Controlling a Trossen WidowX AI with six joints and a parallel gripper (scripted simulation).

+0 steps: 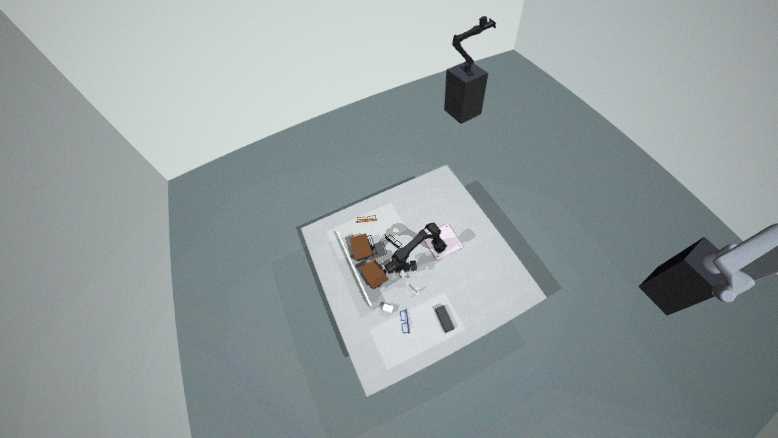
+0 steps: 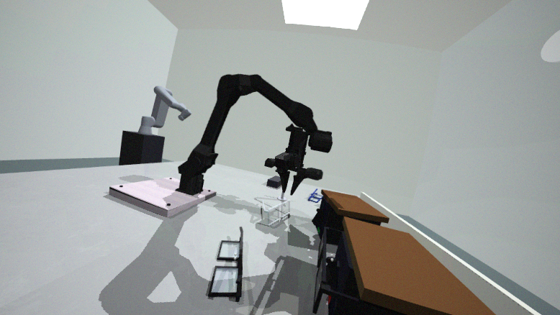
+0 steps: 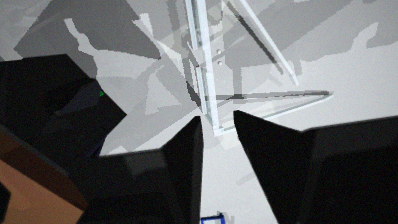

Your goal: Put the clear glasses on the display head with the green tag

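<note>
The clear glasses [image 2: 279, 211] [image 3: 207, 75] are on the table with their thin frame raised. My gripper [image 2: 287, 193] [image 3: 217, 118] points down just above them, partly open, with nothing held between its fingertips. In the wrist view a corner of the clear frame shows close to the gap between the tips. The head with the green tag [image 1: 374, 273] [image 2: 352, 205] [image 3: 65, 90] has a brown flat top and stands beside the gripper. The other head [image 1: 360, 246] [image 2: 415, 265] stands next to it, with dark glasses at its face and a bit of red below.
Black glasses [image 1: 393, 241] [image 2: 240, 270] lie in front of the other head. Blue glasses [image 1: 405, 321] [image 2: 314, 196], a dark case [image 1: 444, 318] [image 2: 273, 182] and a small white block [image 1: 387, 307] are on the far side. Orange glasses [image 1: 365, 220] lie opposite. A white panel runs behind the heads.
</note>
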